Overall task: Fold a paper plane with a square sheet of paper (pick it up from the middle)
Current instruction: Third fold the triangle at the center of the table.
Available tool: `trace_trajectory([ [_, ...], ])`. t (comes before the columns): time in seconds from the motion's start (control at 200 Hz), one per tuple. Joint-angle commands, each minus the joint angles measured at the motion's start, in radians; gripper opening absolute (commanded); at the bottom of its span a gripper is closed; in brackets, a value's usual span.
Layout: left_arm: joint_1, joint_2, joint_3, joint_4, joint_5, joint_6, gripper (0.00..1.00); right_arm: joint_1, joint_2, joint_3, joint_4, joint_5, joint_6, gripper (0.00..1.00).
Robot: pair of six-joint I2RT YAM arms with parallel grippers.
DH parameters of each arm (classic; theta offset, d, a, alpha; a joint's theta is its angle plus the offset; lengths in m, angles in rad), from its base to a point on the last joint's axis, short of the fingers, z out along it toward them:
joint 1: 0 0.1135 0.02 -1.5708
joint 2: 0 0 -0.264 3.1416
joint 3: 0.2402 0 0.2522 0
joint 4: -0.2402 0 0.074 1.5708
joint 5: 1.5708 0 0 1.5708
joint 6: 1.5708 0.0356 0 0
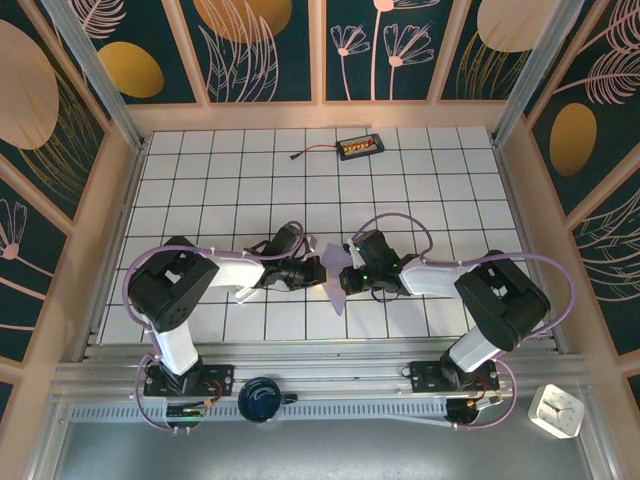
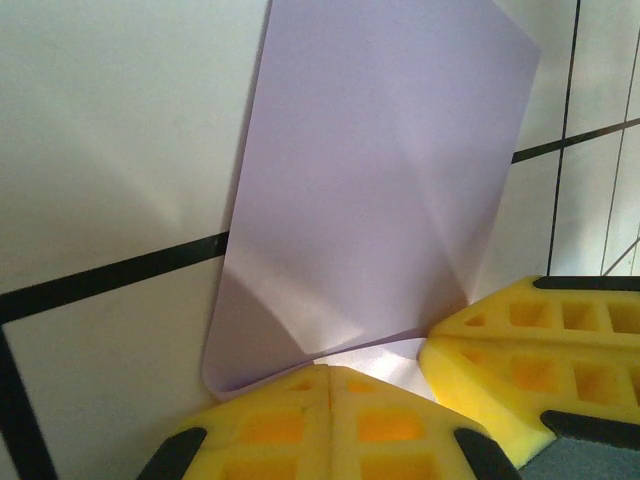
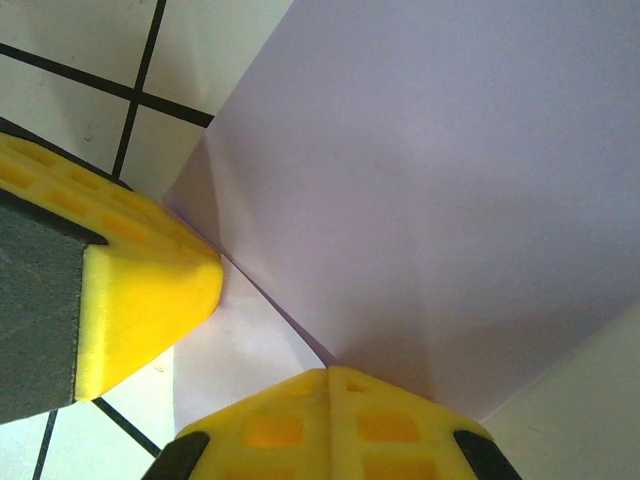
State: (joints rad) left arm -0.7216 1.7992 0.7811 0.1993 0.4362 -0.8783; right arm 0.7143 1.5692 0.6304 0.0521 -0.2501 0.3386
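The square sheet of paper (image 1: 338,300), pale lavender, is bent into two flaps and held up off the tiled table (image 1: 230,190) near its middle, between the two arms. My left gripper (image 1: 322,272) comes in from the left, my right gripper (image 1: 346,278) from the right, tips nearly touching. In the left wrist view the yellow jaws (image 2: 328,366) are pressed together on the paper (image 2: 380,190) where its fold runs in, with the right gripper's fingers (image 2: 540,340) beside them. The right wrist view has its jaws (image 3: 330,370) shut on the paper's (image 3: 440,200) crease, the left gripper's fingers (image 3: 140,280) close by.
A small black and orange device (image 1: 359,148) with a cable lies at the far side of the table. A white block (image 1: 556,410) sits off the table at the near right, and a dark round object (image 1: 262,398) on the front rail. Patterned walls enclose the table.
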Motion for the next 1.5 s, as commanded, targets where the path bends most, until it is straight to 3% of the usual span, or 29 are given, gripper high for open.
trace_trajectory([
  [0.0, -0.002, 0.027, -0.012, -0.058, -0.026, 0.038, 0.00, 0.005, 0.035, -0.020, -0.132, 0.046, -0.022, 0.00],
  [0.24, -0.001, 0.021, -0.033, -0.119, -0.072, 0.071, 0.00, 0.004, 0.024, 0.025, -0.168, 0.052, -0.048, 0.00],
  [0.54, -0.001, 0.031, -0.056, -0.126, -0.083, 0.082, 0.00, -0.007, -0.078, 0.116, -0.292, 0.086, -0.076, 0.20],
  [0.726, -0.001, 0.028, -0.058, -0.123, -0.077, 0.078, 0.00, 0.008, -0.220, 0.075, -0.285, 0.020, -0.004, 0.24],
  [0.981, -0.002, 0.037, -0.059, -0.120, -0.075, 0.076, 0.00, 0.113, -0.238, -0.060, -0.017, -0.138, 0.191, 0.00],
  [1.261, -0.001, 0.030, -0.056, -0.120, -0.074, 0.076, 0.00, 0.134, -0.061, -0.035, 0.055, -0.135, 0.179, 0.00],
  [1.496, -0.001, 0.034, -0.052, -0.129, -0.076, 0.084, 0.00, 0.139, -0.011, -0.076, 0.036, -0.130, 0.173, 0.00],
])
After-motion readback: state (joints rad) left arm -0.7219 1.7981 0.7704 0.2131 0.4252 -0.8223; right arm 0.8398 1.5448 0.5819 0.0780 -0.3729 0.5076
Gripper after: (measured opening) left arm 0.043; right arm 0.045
